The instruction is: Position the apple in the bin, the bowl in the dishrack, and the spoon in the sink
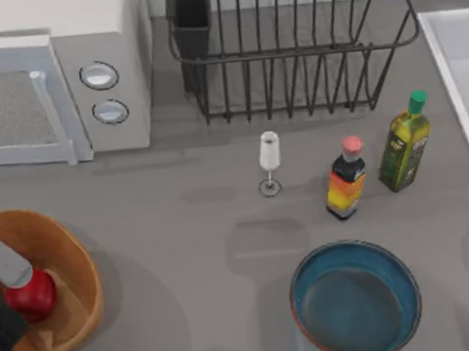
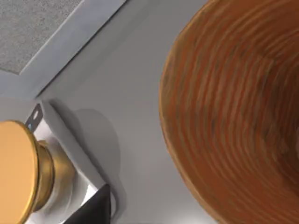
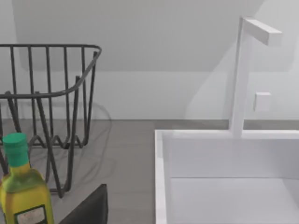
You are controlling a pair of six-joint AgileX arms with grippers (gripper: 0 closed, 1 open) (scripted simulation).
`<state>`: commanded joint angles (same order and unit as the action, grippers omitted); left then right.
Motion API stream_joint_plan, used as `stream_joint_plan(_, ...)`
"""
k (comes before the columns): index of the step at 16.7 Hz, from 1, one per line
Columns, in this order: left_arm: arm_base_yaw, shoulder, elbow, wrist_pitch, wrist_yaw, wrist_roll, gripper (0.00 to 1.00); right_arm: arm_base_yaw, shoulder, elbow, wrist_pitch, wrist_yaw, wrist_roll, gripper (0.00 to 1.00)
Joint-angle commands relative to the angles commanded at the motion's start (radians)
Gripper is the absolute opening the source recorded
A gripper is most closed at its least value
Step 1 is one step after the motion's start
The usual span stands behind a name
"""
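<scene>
The red apple (image 1: 33,296) lies inside the orange-tan wicker bin (image 1: 68,247) at the table's front left. My left gripper (image 1: 5,323) hangs over the bin right beside the apple, open with nothing between its fingers; one dark fingertip (image 2: 93,211) shows next to the bin's woven wall (image 2: 233,116). The teal bowl (image 1: 355,300) stands on the table at the front right of centre. At the back sits the black wire dishrack (image 1: 289,47), and the white sink (image 1: 463,65) runs along the right edge. My right gripper (image 3: 88,207) is parked facing the sink (image 3: 224,182). The spoon is out of view.
A white microwave (image 1: 45,77) fills the back left. A small white stemmed glass (image 1: 269,162) stands mid-table. An orange sauce bottle (image 1: 346,180) and a green-capped oil bottle (image 1: 405,144) stand between the bowl and the dishrack. The sink's tap (image 3: 243,74) rises at its rear.
</scene>
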<state>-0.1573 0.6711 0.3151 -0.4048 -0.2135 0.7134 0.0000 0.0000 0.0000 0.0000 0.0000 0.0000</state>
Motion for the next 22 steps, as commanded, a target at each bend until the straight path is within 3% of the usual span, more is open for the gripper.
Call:
stream_joint_plan(5, 0.103, -0.443, -0.224, 0.247, 0.132, -0.481, 1.00, 0.000, 0.000, 0.000, 0.000, 0.000, 0.000, 1.00)
stream_joint_plan(9, 0.149, -0.637, -0.304, 0.378, 0.200, -0.679, 1.00, 0.000, 0.000, 0.000, 0.000, 0.000, 0.000, 1.00)
stream_joint_plan(18, 0.157, -0.671, -0.315, 0.405, 0.213, -0.713, 1.00, 0.005, 0.009, 0.009, -0.008, 0.000, 0.005, 1.00)
stream_joint_plan(22, 0.157, -0.671, -0.315, 0.405, 0.213, -0.713, 1.00, 0.060, 0.144, 0.117, -0.118, 0.000, 0.061, 1.00)
